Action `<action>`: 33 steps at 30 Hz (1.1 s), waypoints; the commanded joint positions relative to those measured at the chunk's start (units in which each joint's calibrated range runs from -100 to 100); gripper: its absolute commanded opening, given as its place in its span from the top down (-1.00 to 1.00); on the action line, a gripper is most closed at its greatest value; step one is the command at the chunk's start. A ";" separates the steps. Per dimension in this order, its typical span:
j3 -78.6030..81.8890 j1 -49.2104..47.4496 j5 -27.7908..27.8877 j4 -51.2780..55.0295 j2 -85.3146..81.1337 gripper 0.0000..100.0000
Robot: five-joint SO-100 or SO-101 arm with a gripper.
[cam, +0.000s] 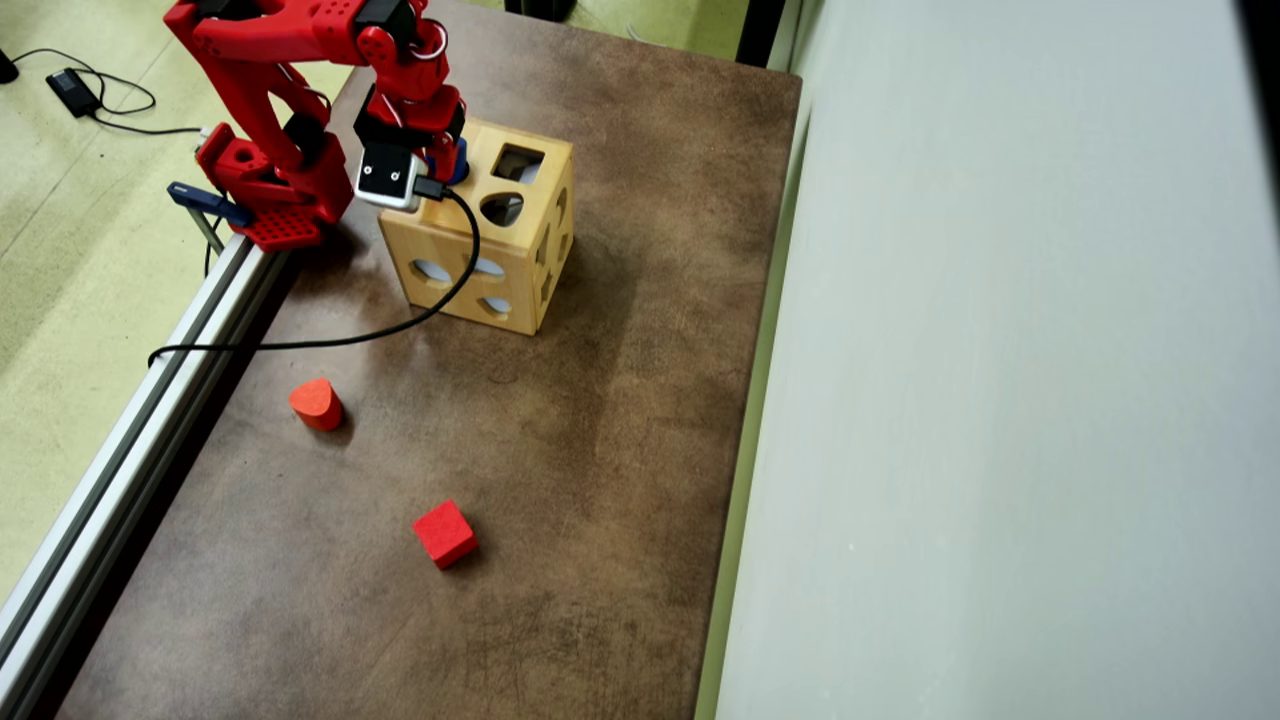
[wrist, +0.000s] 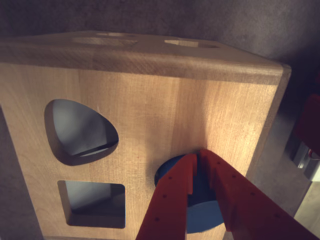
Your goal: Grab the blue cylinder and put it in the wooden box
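Observation:
In the wrist view the wooden box (wrist: 150,100) fills the frame, showing a rounded-triangle hole, a square hole and a round hole. The blue cylinder (wrist: 202,217) sits at the round hole, behind my red fingers (wrist: 170,200). My gripper (wrist: 198,154) is shut on nothing, with the tips almost meeting against the wood. The overhead view has the box (cam: 545,185) toward the table's back, left of centre. My gripper (cam: 445,160) reaches down onto its top near the back corner, and a sliver of the blue cylinder (cam: 459,168) shows beside it.
An orange-red rounded block (cam: 316,404) and a red cube (cam: 444,533) lie on the brown table (cam: 600,450), well in front of the box. A black cable (cam: 300,343) trails from the wrist camera across the table. An aluminium rail (cam: 130,430) runs along the left edge.

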 commanded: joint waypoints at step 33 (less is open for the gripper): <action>0.59 5.54 -0.10 1.40 -48.49 0.96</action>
